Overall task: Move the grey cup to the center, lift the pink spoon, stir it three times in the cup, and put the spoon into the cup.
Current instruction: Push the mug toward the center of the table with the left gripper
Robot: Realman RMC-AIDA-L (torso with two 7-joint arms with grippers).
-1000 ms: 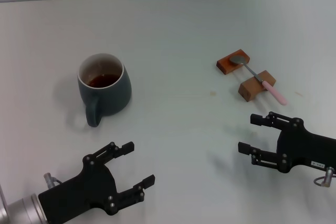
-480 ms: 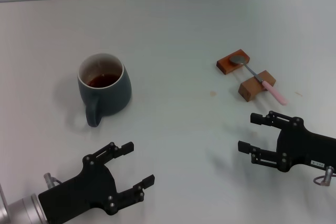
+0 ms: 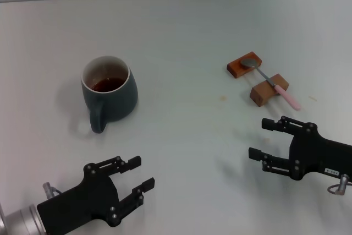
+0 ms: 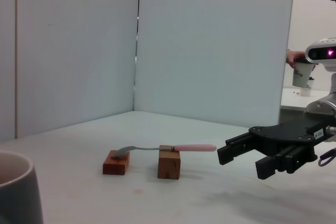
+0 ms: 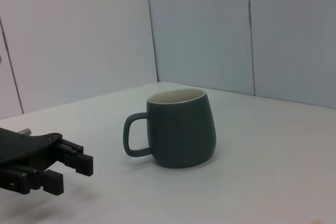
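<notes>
Since a moment ago, only the left hand (image 3: 137, 175) has shifted, narrowing yet open and empty, near the grey cup (image 3: 109, 93). Well right, the pink spoon (image 3: 271, 83) bridges two wooden blocks (image 3: 256, 77) beyond the open, empty right hand (image 3: 262, 139).

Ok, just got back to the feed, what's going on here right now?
Nothing is held yet. The grey cup stands upright on the robot's left side of the table, handle toward the robot, with dark liquid inside. The pink spoon lies across two wooden blocks on the right. The left gripper is open near the cup, and the right gripper is open near the spoon.
</notes>
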